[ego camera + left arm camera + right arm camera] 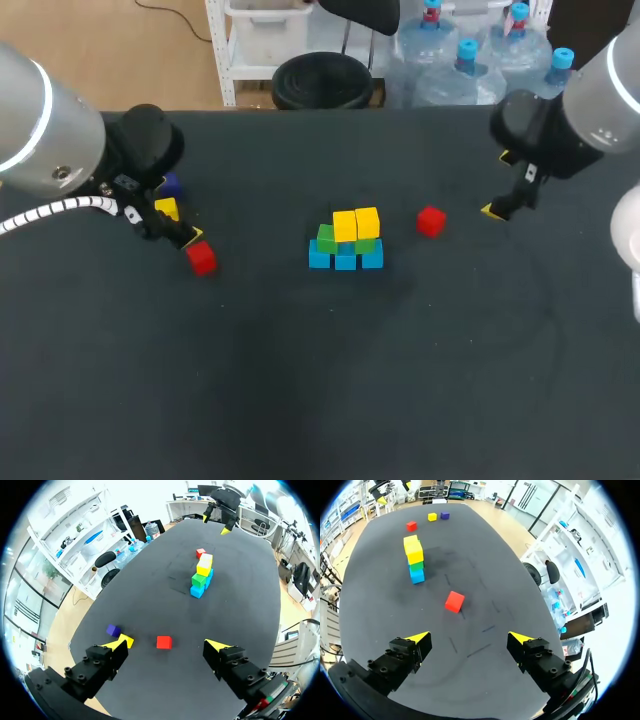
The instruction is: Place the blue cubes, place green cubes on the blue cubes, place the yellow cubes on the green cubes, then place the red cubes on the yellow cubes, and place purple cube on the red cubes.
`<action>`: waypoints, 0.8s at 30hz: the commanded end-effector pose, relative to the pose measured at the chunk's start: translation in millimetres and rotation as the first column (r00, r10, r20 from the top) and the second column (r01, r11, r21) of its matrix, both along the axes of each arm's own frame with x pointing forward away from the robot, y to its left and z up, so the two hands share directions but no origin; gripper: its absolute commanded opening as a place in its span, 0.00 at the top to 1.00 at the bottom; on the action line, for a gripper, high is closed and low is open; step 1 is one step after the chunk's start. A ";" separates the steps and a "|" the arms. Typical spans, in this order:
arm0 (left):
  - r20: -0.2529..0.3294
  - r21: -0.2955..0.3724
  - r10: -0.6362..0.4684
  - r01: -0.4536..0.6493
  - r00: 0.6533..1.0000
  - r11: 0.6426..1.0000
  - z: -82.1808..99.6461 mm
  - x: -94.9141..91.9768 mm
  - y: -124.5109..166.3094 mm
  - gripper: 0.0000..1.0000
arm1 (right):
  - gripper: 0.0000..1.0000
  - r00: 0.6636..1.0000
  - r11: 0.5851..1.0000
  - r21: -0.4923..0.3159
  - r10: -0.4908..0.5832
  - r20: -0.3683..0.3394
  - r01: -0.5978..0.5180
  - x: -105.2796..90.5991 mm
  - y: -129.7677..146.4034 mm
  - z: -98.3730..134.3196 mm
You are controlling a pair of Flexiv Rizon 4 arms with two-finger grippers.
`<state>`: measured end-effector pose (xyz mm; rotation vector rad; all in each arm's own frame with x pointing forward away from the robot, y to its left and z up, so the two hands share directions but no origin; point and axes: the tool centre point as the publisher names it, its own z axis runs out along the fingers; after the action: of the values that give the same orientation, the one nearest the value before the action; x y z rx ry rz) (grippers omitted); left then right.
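Note:
Mid-table stands a stack (346, 240): a row of blue cubes (345, 259), green cubes (327, 238) on them, two yellow cubes (356, 223) on top. One red cube (430, 221) lies right of it, ahead of my open right gripper (498, 185) (469, 638), and shows as red cube (454, 601). A second red cube (201, 258) (164, 642) lies ahead of my open left gripper (163, 225) (168, 647), in line with the gap between its fingers. A loose yellow cube (166, 209) (126, 640) and a purple cube (170, 185) (113, 630) sit by its left finger. Neither gripper holds anything.
The table (320, 400) is dark cloth. From the left wrist the stack (201, 577) is far ahead, with the other red cube (200, 553) behind it. From the right wrist the stack (414, 560) stands beyond the near red cube.

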<state>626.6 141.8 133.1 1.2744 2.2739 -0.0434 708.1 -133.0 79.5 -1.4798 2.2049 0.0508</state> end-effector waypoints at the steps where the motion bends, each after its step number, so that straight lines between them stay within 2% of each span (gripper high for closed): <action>1: 0.000 -0.003 -0.004 0.004 1.000 1.000 -0.2 0.5 1.2 0.00 | 0.00 1.000 1.000 -0.006 -0.009 0.016 0.010 -3.2 0.2 -0.2; 6: 0.004 0.047 -0.034 0.034 0.999 0.998 1.3 1.5 9.2 0.00 | 0.00 1.000 1.000 -0.006 -0.009 0.016 0.010 -3.2 0.2 -0.2; 10: -0.010 0.121 -0.149 0.149 0.989 0.981 3.2 3.5 12.3 0.00 | 0.00 1.000 1.000 -0.006 -0.009 0.016 0.010 -3.2 0.2 -0.2; 13: -0.033 0.183 -0.244 0.246 0.969 0.952 -0.2 11.4 17.0 0.00 | 0.00 1.000 1.000 -0.006 -0.009 0.016 0.010 -3.2 0.2 -0.2; 16: -0.063 0.226 -0.310 0.316 0.949 0.921 -8.6 21.4 19.3 0.00 | 0.00 1.000 1.000 -0.006 -0.009 0.016 0.010 -3.2 0.2 -0.2; 19: -0.110 0.258 -0.346 0.363 0.932 0.895 -24.6 33.5 18.3 0.00 | 0.00 1.000 1.000 -0.006 -0.009 0.016 0.010 -3.2 0.2 -0.2; 21: -0.136 0.243 -0.349 0.373 0.927 0.895 -32.0 42.8 18.0 0.00 | 0.00 1.000 1.000 -0.006 -0.009 0.016 0.010 -3.2 0.2 -0.2; 24: -0.168 0.264 -0.347 0.381 0.923 0.886 -42.1 58.3 18.9 0.00 | 0.00 1.000 1.000 -0.006 -0.009 0.016 0.010 -3.2 0.2 -0.2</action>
<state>655.6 170.5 104.4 1.8429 2.1092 0.1262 708.0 -132.7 79.2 -1.4745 2.2032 0.0383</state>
